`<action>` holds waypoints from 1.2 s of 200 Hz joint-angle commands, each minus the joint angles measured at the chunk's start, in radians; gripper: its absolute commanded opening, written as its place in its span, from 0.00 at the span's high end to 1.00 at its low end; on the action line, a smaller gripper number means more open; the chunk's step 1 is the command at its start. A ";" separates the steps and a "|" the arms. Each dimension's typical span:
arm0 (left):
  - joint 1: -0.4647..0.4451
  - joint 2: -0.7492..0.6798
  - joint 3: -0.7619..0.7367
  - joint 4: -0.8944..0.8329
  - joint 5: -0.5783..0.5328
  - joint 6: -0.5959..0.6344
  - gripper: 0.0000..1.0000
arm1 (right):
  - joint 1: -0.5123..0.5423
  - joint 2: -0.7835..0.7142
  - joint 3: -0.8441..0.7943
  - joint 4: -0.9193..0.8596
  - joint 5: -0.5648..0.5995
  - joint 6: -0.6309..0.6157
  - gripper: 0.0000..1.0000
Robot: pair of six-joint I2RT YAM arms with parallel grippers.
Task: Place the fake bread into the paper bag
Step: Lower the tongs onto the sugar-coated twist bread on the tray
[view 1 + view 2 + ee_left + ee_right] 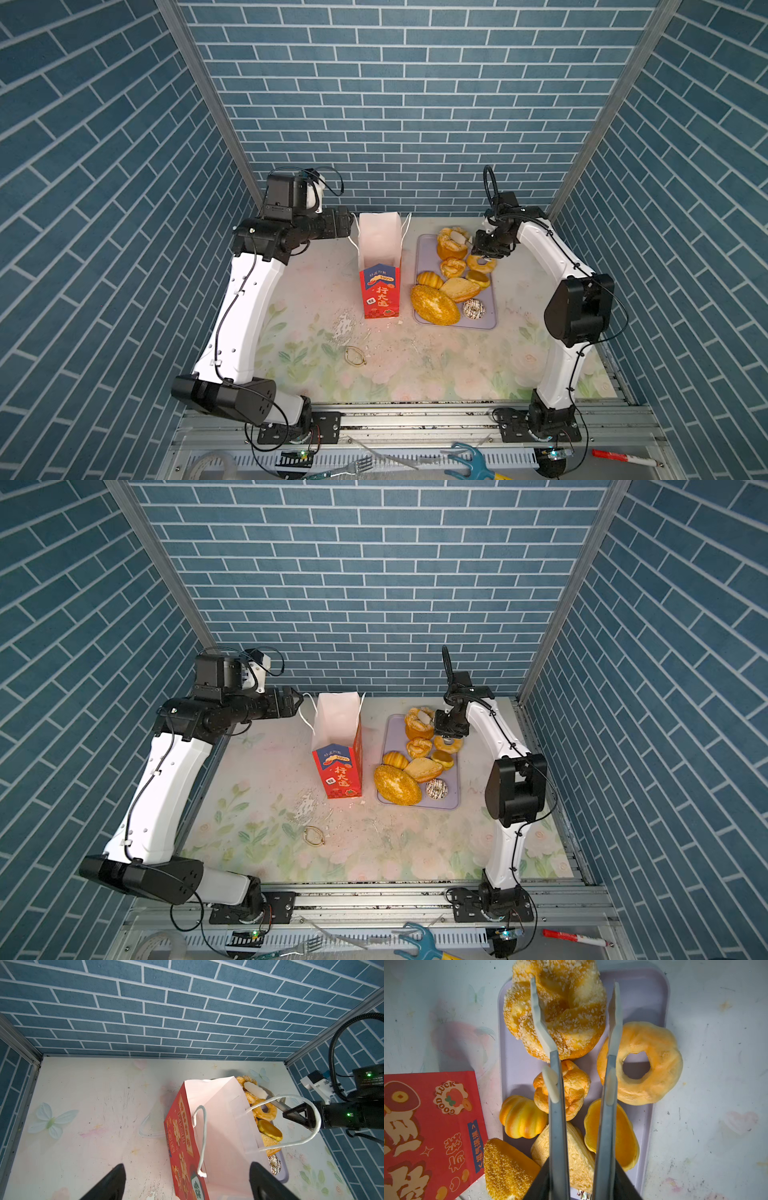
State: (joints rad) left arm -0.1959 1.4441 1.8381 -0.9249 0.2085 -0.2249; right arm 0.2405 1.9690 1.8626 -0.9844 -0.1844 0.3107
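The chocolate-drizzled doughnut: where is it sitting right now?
In both top views the drizzled doughnut lies in the near right-hand corner of the lilac tray, just right of the seeded loaf.

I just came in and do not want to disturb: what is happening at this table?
The right gripper holds long grey tongs, their white tips over the large sugared twist bun on the flat lilac tray. The left gripper is open beside the upright tall red paper bag. Eight toy pastries lie on the tray; none shows in the bag.
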 commanded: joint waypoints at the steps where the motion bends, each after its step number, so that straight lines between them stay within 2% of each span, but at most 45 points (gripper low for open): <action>1: -0.009 0.013 0.029 -0.018 -0.009 0.004 0.06 | -0.011 -0.029 -0.001 0.000 -0.031 0.025 0.60; 91: -0.016 0.027 0.039 -0.046 -0.033 0.016 0.06 | -0.026 0.031 0.027 -0.019 -0.123 0.029 0.63; 148: -0.020 0.013 0.026 -0.056 -0.041 0.021 0.06 | -0.026 0.044 0.036 -0.030 -0.115 0.030 0.62; 214: -0.020 0.041 0.077 -0.129 -0.067 0.022 0.06 | -0.026 0.012 0.041 -0.009 -0.116 0.023 0.75; 240: -0.022 0.041 0.075 -0.130 -0.040 0.023 0.06 | -0.026 -0.022 0.021 0.029 -0.118 0.030 0.80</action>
State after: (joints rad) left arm -0.2100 1.4776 1.8977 -1.0229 0.1608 -0.2142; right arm 0.2146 2.0003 1.8671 -0.9855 -0.2821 0.3336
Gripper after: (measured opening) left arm 0.937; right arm 0.295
